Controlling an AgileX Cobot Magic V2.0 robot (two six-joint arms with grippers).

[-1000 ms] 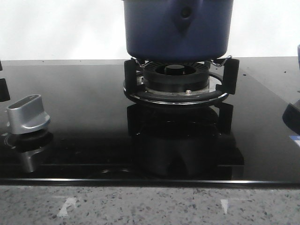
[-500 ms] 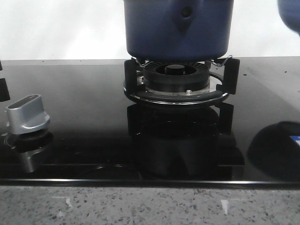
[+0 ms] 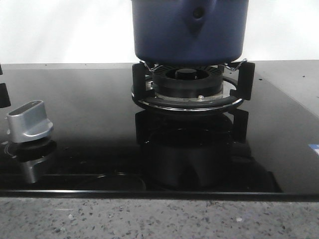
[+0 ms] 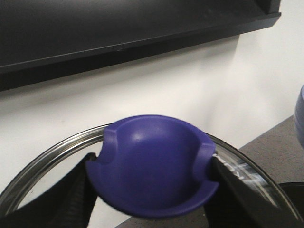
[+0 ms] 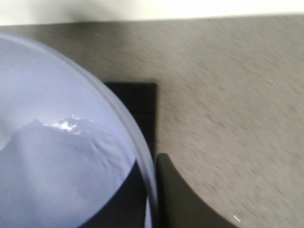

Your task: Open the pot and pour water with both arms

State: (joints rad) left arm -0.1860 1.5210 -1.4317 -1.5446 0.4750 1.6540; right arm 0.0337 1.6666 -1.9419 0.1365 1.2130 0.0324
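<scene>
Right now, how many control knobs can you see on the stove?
1. A silver knob sits at the front left of the glass cooktop, left of the burner under the pot. Others may lie outside the frame.

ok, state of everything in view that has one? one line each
pot: sitting on the burner stand, top out of frame
lid: off the pot, held up by its blue knob in the left gripper, jaws shut on the knob
burner: no flame visible
stove knob: untouched
bowl: holds water, close under the right wrist camera; right jaws visible on either side of its rim
</scene>
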